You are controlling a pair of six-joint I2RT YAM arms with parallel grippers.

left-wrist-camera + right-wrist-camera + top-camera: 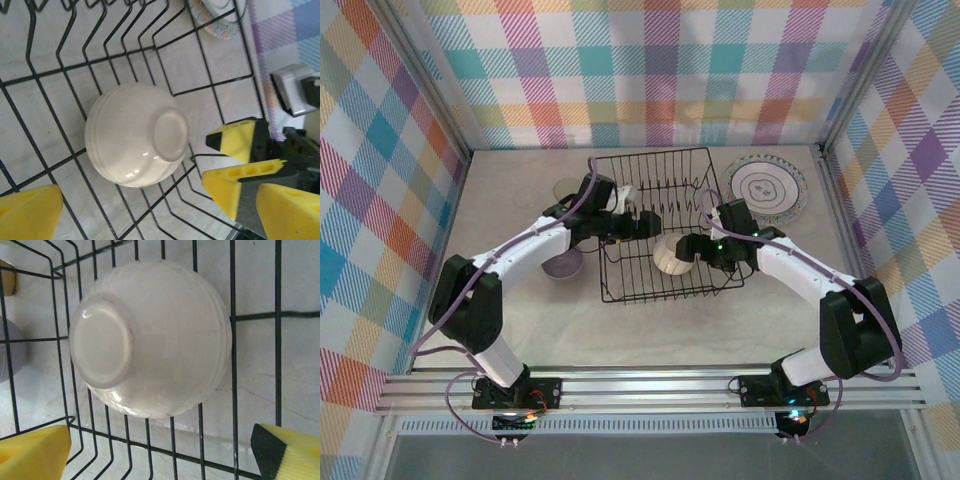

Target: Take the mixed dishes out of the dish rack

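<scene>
Plaid walls (650,70) in pastel checks close in a pale worktop (650,330) on three sides. At the far left of the worktop, outside the rack, a small pale cup (563,188) stands toward the back. A greyish round dish (563,265) sits nearer the front, partly under the left arm.

The left gripper (645,222) reaches in over the left side of the black wire dish rack (665,185), which stands at the middle of the worktop toward the back. In the left wrist view its yellow fingers (30,212) stand wide apart at the two lower corners. They hold nothing and touch nothing.

The cream bowl (672,255) lies upside down inside the rack, near its front edge. Its foot ring faces up and it leans a little on the wires. It sits ahead of the left gripper's fingers, clear of both.

From the right, the right gripper (692,248) comes in at the bowl's other side. In the right wrist view its two yellow fingertips (290,455) are spread wide at the bottom corners and grip nothing, with the bowl above and between them. The left wrist view shows those tips just beside the bowl's right side, with a small gap left.

Farther right, a plate (766,187) with a ringed face lies flat on the worktop, just beside the rack's back right corner.
</scene>
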